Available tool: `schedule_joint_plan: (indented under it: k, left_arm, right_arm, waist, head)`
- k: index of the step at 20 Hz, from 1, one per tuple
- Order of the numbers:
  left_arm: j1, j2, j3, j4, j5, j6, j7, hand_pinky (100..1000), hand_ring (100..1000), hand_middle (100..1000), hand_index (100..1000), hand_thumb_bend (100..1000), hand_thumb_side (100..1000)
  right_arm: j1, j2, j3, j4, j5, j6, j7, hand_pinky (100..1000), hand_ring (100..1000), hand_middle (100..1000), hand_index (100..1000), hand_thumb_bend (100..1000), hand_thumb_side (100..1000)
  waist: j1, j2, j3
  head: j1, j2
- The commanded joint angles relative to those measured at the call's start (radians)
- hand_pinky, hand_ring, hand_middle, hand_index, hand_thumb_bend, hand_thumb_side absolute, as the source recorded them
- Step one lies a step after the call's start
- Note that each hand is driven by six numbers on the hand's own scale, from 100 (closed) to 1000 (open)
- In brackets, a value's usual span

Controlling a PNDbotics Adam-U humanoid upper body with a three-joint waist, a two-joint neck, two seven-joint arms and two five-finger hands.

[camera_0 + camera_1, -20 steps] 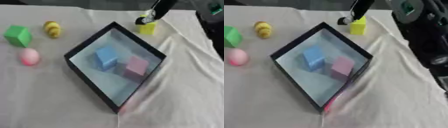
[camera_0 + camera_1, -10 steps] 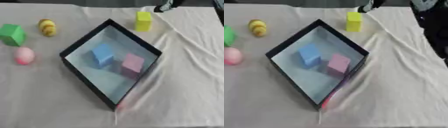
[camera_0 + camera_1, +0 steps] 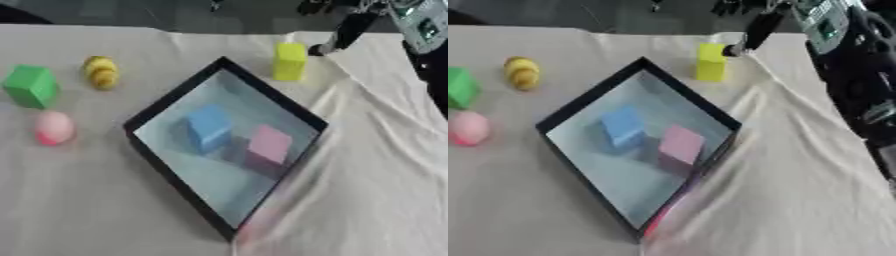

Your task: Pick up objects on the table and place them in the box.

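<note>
While right hand [image 3: 346, 31] hovers upper right, fingers' state: can't tell.
Box [image 3: 166, 107]: centre; blue block [image 3: 208, 128], pink block [image 3: 268, 148] inside.
Yellow block [image 3: 290, 61]: just left of hand.

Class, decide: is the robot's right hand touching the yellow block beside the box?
Apart. In the left eye view a strip of cloth shows between the yellow block and the dark fingertip of the right hand, which is up and to the block's right.
</note>
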Motion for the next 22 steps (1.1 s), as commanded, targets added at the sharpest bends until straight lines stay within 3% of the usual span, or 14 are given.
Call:
schedule_joint_plan:
  k: [1,22]
  left_arm:
    - [-0.016,0.007,-0.002,-0.015,0.003,0.001,-0.01,816,776,742,795,174,739]
    - [-0.061,-0.001,-0.024,-0.025,0.004,0.011,-0.03,818,778,742,790,168,746]
  right_arm:
    - [-0.024,-0.004,-0.02,0.028,0.027,-0.009,-0.018,926,932,880,954,442,210]
    - [-0.036,0.007,-0.057,0.108,0.174,-0.006,-0.145,921,937,886,949,448,220]
  waist:
    - [0.003,0.002,0.004]
    - [-0.01,0.065,0.056]
  head:
    - [-0.006,-0.028]
    - [-0.044,-0.043]
